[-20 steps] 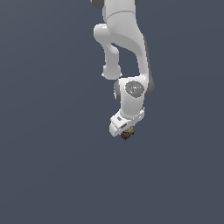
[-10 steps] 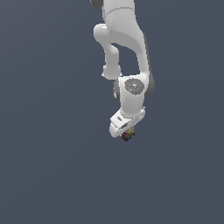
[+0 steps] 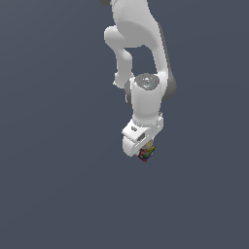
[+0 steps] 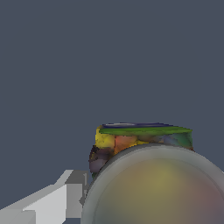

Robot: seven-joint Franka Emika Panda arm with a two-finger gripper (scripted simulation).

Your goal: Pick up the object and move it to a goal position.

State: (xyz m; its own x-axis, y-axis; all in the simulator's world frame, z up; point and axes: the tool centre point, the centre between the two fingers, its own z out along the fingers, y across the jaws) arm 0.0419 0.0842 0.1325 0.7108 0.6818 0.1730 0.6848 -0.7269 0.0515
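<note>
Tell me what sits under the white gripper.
Directly under the gripper sits the small multicoloured cube, poking out below the white hand. Only part of it shows in the exterior view. One finger shows at the left of the cube in the wrist view, but the grip itself cannot be fully seen.

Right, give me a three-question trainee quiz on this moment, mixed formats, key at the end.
1. True or false: the cube sits at the tip of the gripper.
2. Multiple choice: the ground under the arm is A) plain grey-blue, B) wood, C) tiled.
3. Fill in: in the wrist view, the cube's far upper edge shows a ___ band.

Key: 1 true; 2 A; 3 green.
</note>
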